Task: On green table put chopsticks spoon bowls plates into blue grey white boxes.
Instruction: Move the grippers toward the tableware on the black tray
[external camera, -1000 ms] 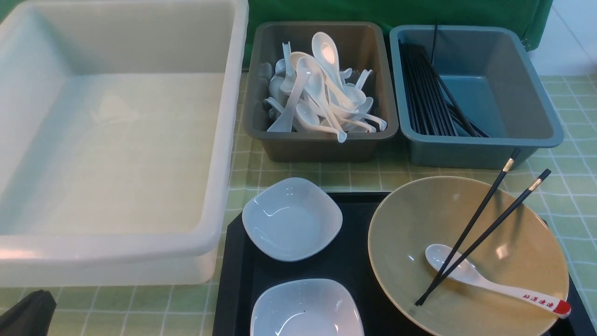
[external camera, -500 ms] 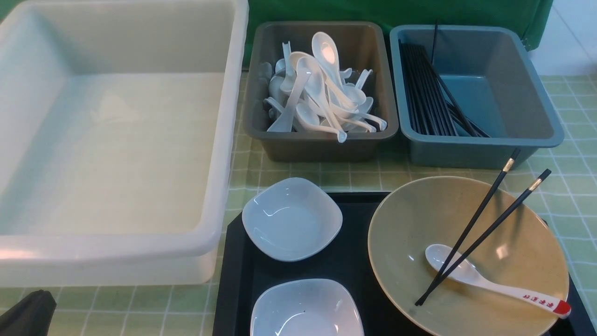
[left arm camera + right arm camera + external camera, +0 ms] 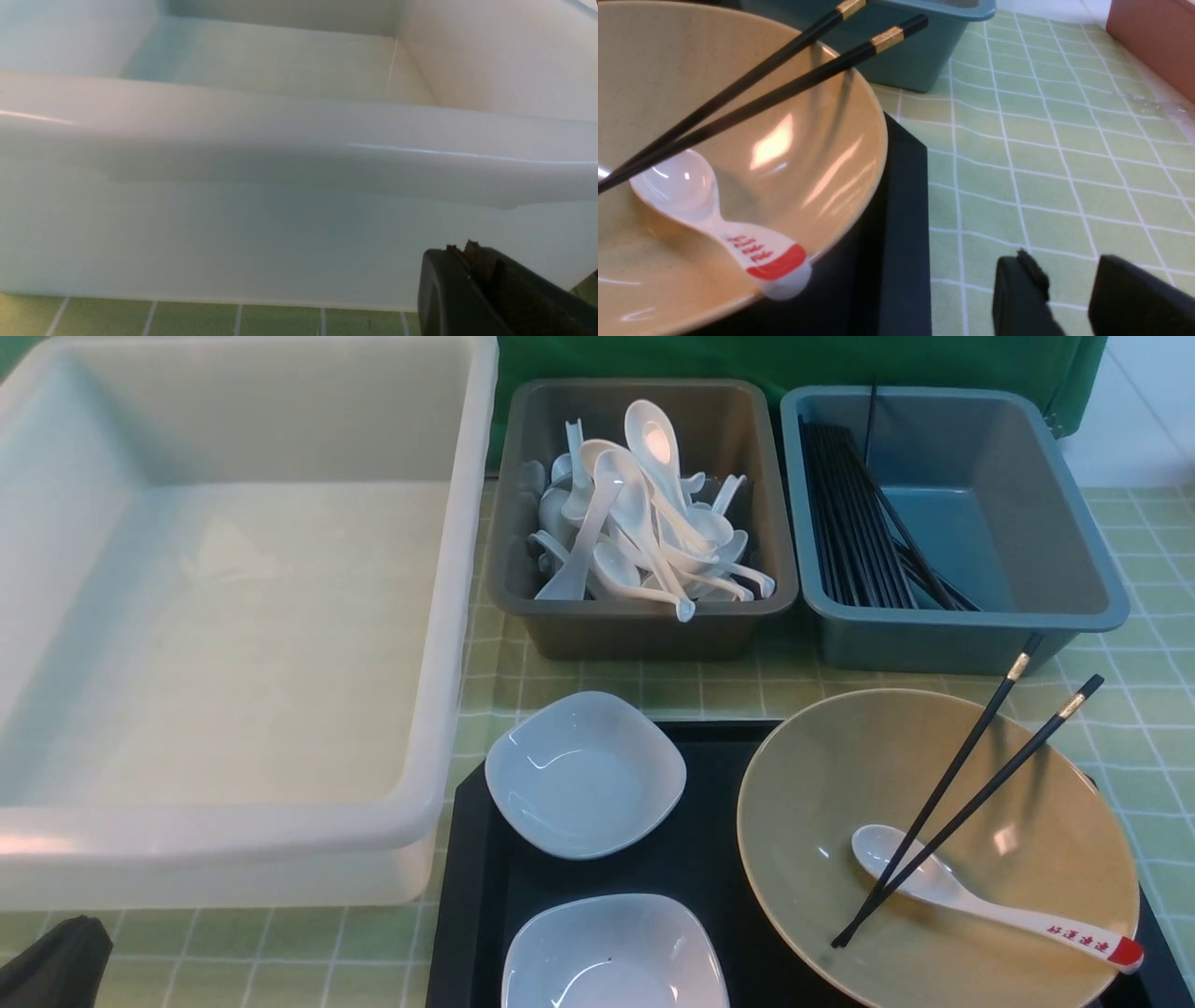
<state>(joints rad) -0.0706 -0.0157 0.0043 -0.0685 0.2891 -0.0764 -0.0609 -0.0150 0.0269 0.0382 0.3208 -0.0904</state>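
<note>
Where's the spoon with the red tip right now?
In the front view, at the right, the spoon lies inside the tan bowl, its scoop under the chopsticks.

The tan bowl [image 3: 822, 803] stands upright, holding the red-tipped white spoon [image 3: 1018, 914] and the black chopsticks [image 3: 966, 812], whose gold-banded ends overhang its far-right rim. The far plate [image 3: 585, 773] and near plate [image 3: 611, 952], both white, lie upright to its left. Behind, on the green bench [image 3: 1148, 728], the white box [image 3: 233, 616], grey box [image 3: 644, 621] and blue box [image 3: 962, 630] stand left to right.

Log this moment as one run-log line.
chopsticks, spoon: in bowl | bowl, plates: on black tray | right gripper: open, beside tray, holding nothing | left gripper: by white tub, closed, holding nothing
</note>
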